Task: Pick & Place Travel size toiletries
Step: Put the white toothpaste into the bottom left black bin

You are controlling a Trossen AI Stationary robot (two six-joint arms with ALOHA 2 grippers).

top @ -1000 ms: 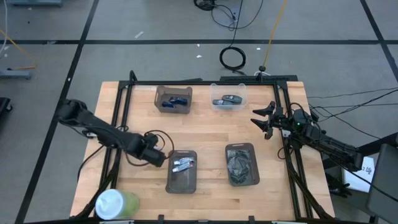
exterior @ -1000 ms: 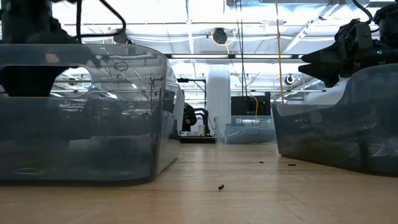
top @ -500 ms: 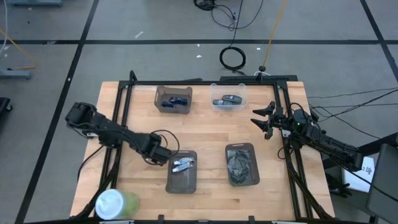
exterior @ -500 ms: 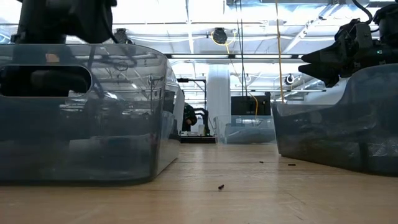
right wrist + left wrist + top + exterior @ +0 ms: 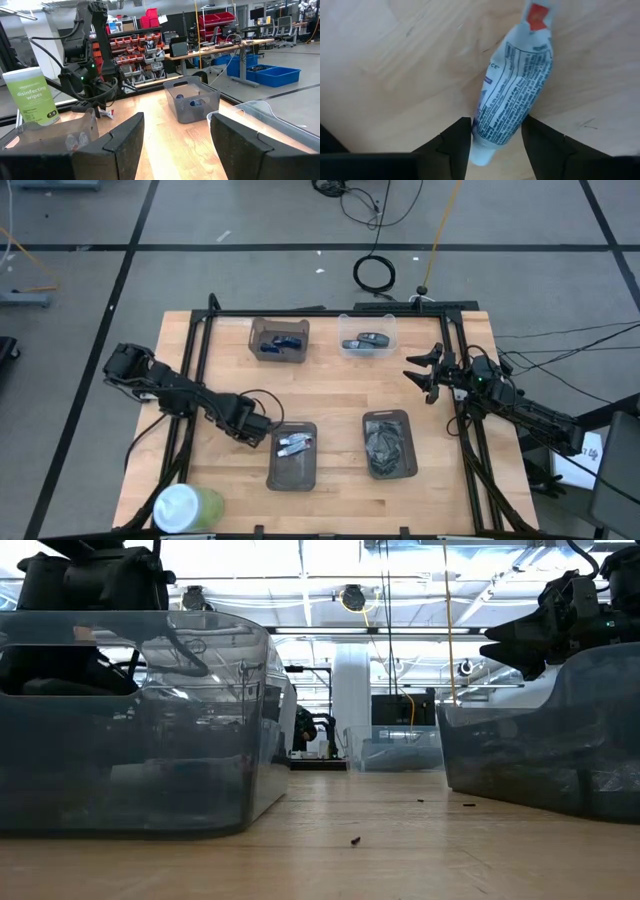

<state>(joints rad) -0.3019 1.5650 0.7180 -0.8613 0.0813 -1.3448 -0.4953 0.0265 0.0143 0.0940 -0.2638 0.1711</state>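
Note:
A white travel size tube (image 5: 512,85) with small print and a red mark at its crimped end shows over the bare wood. My left gripper (image 5: 496,142) points down, still open around it, just left of the dark near tray (image 5: 292,470). That tray holds more white-and-silver tubes (image 5: 293,444). In the high view my left gripper (image 5: 256,429) hides the tube. My right gripper (image 5: 424,373) waits open and level at the table's right side, with nothing between its fingers (image 5: 122,145). My left gripper has the tube between its two open fingers, on its two sides near the rounded white end (image 5: 485,145). The fingers come from above, pointing down. The tube lies level along the wood.
A dark tray with blue items (image 5: 279,340) and a clear tray (image 5: 367,342) stand at the far side. Another dark tray (image 5: 388,445) stands near right. A green wipes canister (image 5: 185,508) stands at the near left corner. Bare wood (image 5: 330,395) lies between the trays.
My left gripper has come down toward the table beside the near tray's left wall and shifted slightly away from that tray; the arm behind it has folded lower.

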